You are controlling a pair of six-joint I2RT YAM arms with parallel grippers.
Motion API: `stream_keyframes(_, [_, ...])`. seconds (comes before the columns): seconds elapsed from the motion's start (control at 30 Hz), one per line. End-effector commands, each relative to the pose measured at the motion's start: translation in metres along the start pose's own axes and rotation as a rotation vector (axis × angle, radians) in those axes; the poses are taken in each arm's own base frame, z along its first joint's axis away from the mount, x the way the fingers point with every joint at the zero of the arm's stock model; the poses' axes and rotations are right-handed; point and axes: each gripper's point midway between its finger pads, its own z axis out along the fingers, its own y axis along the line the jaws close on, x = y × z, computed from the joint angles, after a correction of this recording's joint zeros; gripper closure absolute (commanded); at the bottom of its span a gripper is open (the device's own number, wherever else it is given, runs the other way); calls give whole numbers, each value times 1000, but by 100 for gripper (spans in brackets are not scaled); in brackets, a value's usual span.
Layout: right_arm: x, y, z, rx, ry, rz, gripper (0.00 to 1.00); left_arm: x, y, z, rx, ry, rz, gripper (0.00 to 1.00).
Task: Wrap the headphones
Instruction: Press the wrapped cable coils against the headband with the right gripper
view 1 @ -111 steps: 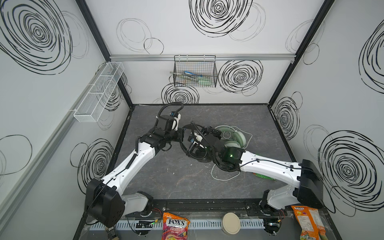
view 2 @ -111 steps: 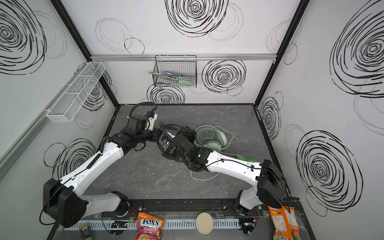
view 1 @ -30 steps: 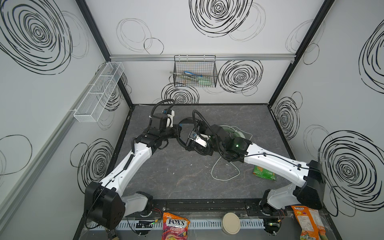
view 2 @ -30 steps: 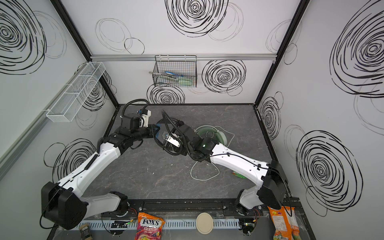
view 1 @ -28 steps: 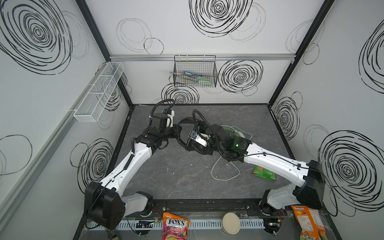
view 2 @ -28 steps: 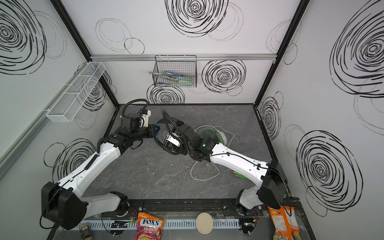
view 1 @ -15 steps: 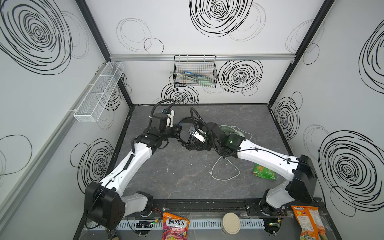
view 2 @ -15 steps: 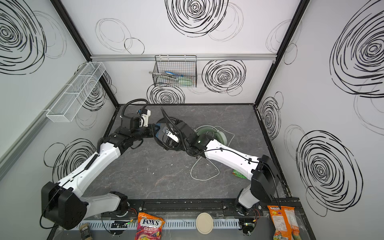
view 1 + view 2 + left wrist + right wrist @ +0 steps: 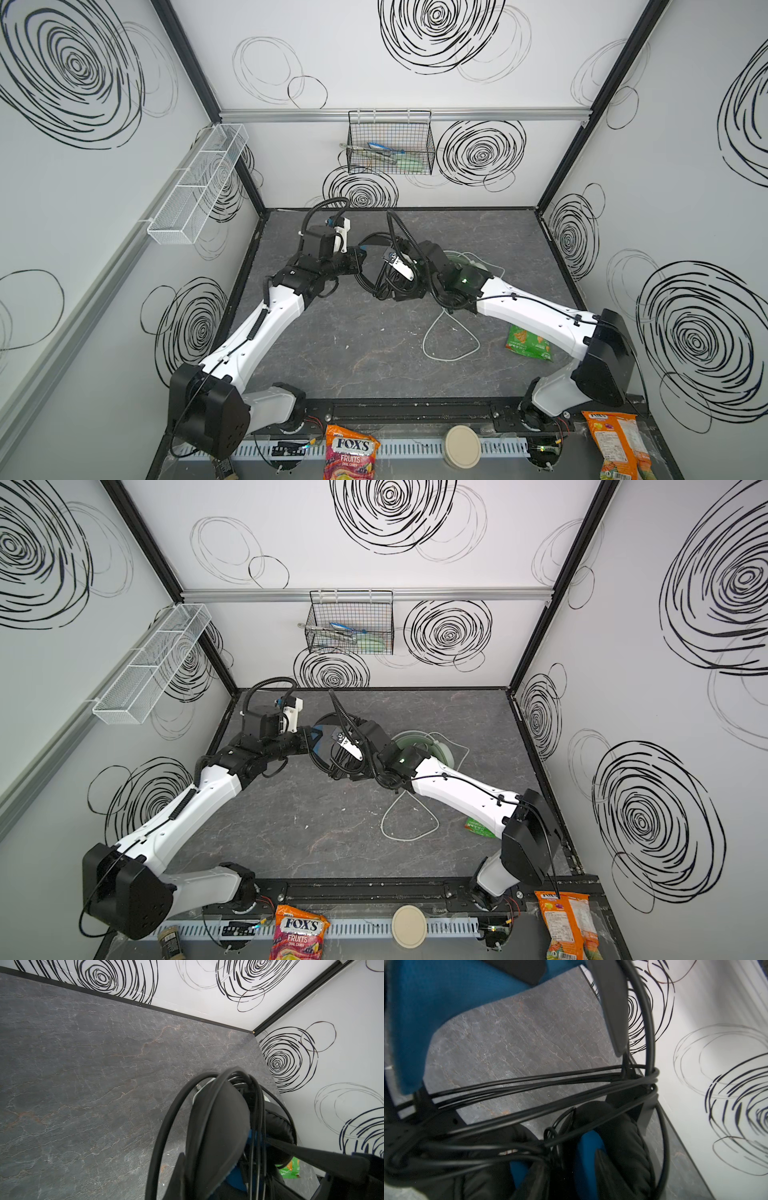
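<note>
Clamping the black headset (image 9: 319, 735) tight, our left gripper (image 9: 308, 738) has it just beside the mint-green headset (image 9: 444, 752); our right gripper (image 9: 343, 771) crowds it, width unclear to us. Both wrist views show its black cable (image 9: 529, 1084) strung across.

Blue woven-cloth headband (image 9: 436, 1012), matt black cable (image 9: 529, 1083), wrinkled leatherette ear cushions (image 9: 623, 1142), matt stone-look tabletop (image 9: 83, 1064), black metal-wire basket (image 9: 358, 124)

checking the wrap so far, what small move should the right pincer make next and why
Probably take the slack loop with the right pincer and lay another turn: several turns of black cable already cross the black headset held by the left pincer, but a loop hangs loose.
</note>
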Motion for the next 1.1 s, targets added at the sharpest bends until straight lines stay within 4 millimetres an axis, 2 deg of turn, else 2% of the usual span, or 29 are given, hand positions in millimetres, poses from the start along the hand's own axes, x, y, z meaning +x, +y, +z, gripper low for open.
stream_keyframes(0.0, [-3, -1, -4, -9, -22, 23, 57, -22, -40, -13, 165, -75, 1, 100])
stream_keyframes(0.07, [-3, -1, -4, -11, -24, 30, 56, -23, -41, -13, 162, -78, 4, 100])
stream_keyframes(0.13, [-3, 0, -5, -18, -19, 32, 49, -22, -39, -13, 154, -76, 4, 100])
stream_keyframes(0.23, [-5, -2, -12, -18, -22, 44, 34, -23, -30, -10, 126, -79, -8, 100])
stream_keyframes(0.33, [-1, 0, -19, -23, -14, 45, 27, -23, -18, -5, 93, -81, -30, 100])
stream_keyframes(0.63, [4, 14, -37, -21, -10, 5, 23, -16, 6, 16, 28, -62, -52, 100])
stream_keyframes(0.87, [9, 10, -40, 12, 1, -2, 16, -14, 15, 20, -2, -60, -55, 100])
stream_keyframes(1.07, [1, 1, -48, 40, -19, 20, 13, -8, 23, 26, -3, -53, -84, 100])
